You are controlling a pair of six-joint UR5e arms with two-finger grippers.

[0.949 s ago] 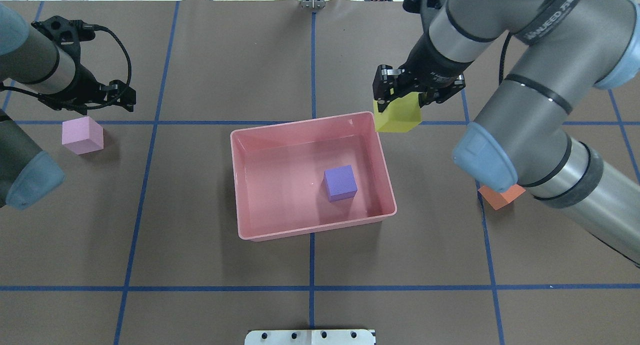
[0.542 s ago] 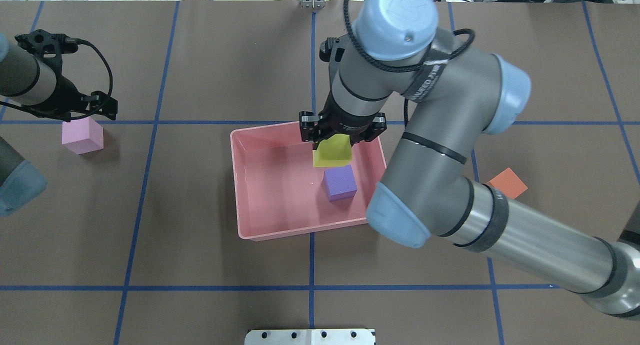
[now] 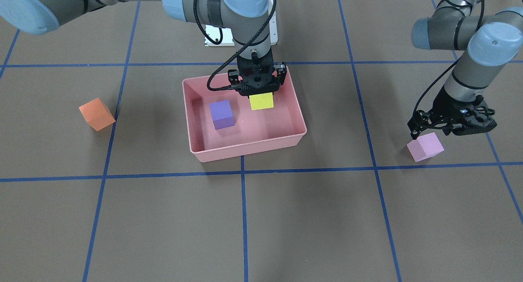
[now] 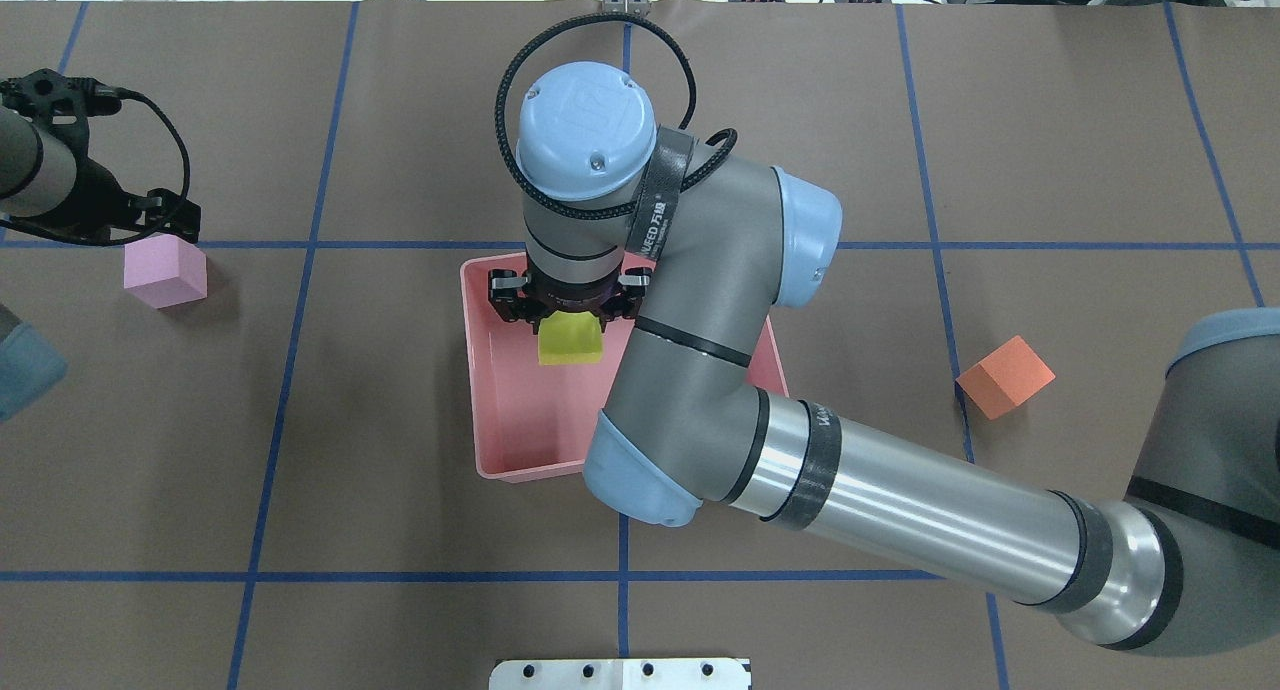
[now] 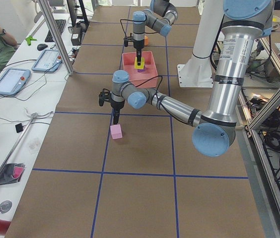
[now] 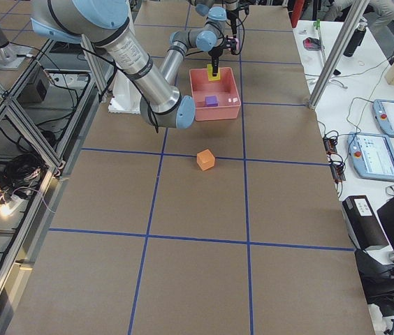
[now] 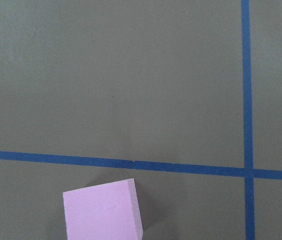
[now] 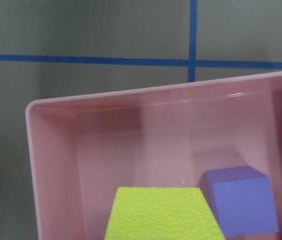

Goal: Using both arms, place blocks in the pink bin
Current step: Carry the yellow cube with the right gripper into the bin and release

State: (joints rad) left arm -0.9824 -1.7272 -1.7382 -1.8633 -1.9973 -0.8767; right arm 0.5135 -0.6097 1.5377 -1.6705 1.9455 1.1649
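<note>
The pink bin [image 3: 245,153] lies with its long axis across the table, slightly skewed to the blue tape lines [image 3: 310,170]. Inside its walls the right gripper [image 3: 261,96] pinches the yellow block [image 3: 261,101] from above, beside the purple block [image 3: 222,114] resting on the bin floor (hidden by the arm from overhead). Half a second ago the yellow block hung just behind the purple one; it is now nearer the bin's left end. Well outside that end, the left gripper [image 3: 449,130], fingers spread, hovers just over the light pink block [image 3: 425,146]. The orange block [image 3: 97,114] sits beyond the opposite end.

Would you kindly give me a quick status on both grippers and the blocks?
Right gripper shut on yellow block, over pink bin, beside purple block. Left gripper open above light pink block. Orange block on table. Nothing blocking the drop.
</note>
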